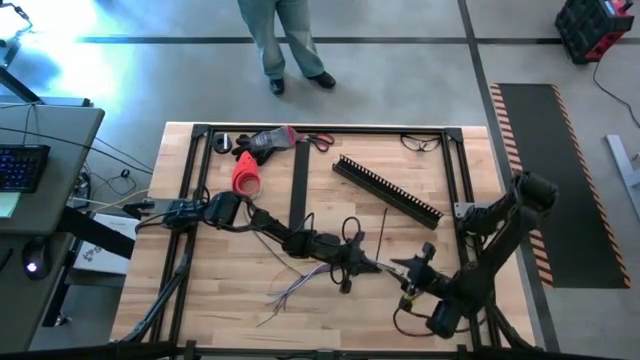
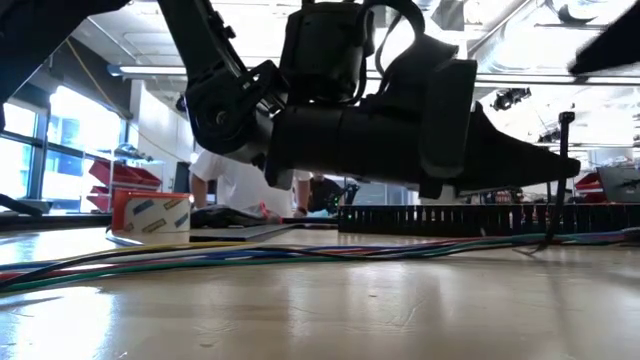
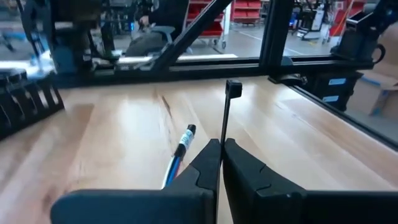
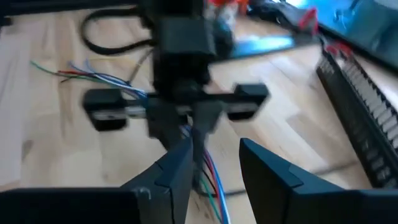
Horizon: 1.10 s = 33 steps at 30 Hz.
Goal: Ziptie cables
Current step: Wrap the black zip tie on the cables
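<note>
Cables (image 1: 290, 290) lie splayed on the bench (image 1: 200, 300) at lower centre, their bundled end running right to the left hand (image 1: 368, 264), fingers (image 3: 208, 163) pressed together on a thin black zip tie (image 3: 224, 115), facing the right hand (image 1: 400, 268), fingers (image 4: 180, 165) apart.

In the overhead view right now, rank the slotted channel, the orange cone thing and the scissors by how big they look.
1. Slotted channel, clearly the longest.
2. Orange cone.
3. Scissors, slightly smaller than the cone, though these two look close.
</note>
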{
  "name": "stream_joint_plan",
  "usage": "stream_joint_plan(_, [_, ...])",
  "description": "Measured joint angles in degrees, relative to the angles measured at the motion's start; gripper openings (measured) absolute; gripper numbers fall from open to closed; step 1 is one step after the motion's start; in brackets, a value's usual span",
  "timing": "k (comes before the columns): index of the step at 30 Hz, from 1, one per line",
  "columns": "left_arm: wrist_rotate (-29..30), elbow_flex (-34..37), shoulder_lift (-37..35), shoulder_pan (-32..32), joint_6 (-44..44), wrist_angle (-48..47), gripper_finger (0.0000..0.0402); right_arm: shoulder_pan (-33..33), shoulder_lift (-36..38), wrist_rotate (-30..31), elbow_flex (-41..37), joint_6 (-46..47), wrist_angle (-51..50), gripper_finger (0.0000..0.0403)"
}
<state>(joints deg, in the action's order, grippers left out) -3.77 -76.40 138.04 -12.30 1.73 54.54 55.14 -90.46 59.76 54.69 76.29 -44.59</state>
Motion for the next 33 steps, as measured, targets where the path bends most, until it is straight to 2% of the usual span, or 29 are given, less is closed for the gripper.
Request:
stream_joint_plan(4, [0.07,0.02,0.0,-0.33,3.89,-1.81,0.0,-3.19,2.05,-5.79,-5.25,17.06,-6.42,0.0116])
stream_joint_plan(6, [0.6,0.02,0.0,-0.76,4.13,-2.35,0.0,-4.99,3.27,-7.53,-8.5,20.96,-6.36,0.0116])
stream_joint_plan(9, [2.93,0.02,0.0,-1.35,3.7,-3.13,0.0,-9.17,6.37,-13.41,-13.68,21.99,-4.15,0.0119])
stream_joint_plan(13, [3.65,0.07,-0.04,-1.68,3.7,-4.24,0.0,-14.49,10.74,-19.03,-22.11,14.19,9.87,0.0138])
stream_joint_plan(16, [4.31,0.07,-0.04,-1.66,3.54,-4.43,0.0,-19.62,13.86,-21.59,-29.11,4.77,25.52,0.0169])
stream_joint_plan(19, [4.47,0.07,-0.09,-1.63,2.64,-4.92,0.0,-25.0,15.32,-23.12,-34.24,0.49,35.35,0.0204])
stream_joint_plan(24, [4.49,0.09,-0.09,-1.62,2.51,-4.93,0.0,-32.48,15.81,-23.16,-36.51,-3.05,37.29,0.0232])
stream_joint_plan(33, [4.46,0.09,-0.09,-1.68,0.61,-5.06,0.0,-43.36,15.79,-28.12,-36.93,-15.35,43.42,0.0225])
